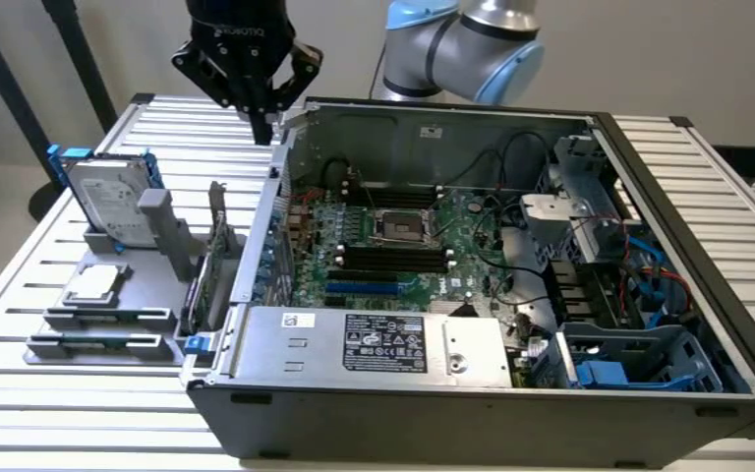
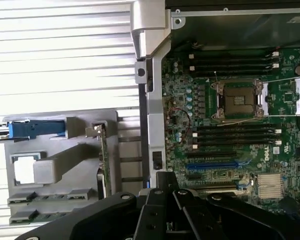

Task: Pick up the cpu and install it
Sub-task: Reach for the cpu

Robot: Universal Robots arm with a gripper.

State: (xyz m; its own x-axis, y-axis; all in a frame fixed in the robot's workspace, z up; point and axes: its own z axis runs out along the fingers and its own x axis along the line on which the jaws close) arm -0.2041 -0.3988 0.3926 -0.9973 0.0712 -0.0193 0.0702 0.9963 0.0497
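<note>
- The cpu (image 1: pixel 93 285) lies flat on the grey holder (image 1: pixel 50 320), near the upright hard drive (image 1: pixel 109 202).
- My gripper (image 1: pixel 262 126), pinched together and empty, hangs by the computer case (image 1: pixel 483 413) rim, well apart from the cpu.

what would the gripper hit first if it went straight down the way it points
Likely the top edge of the computer case's side wall, near its back corner, which the gripper hangs over. Depth is unclear; it could reach the slatted table beside it.

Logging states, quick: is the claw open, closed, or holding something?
Claw: closed, holding nothing; the cpu lies apart from it.
</note>
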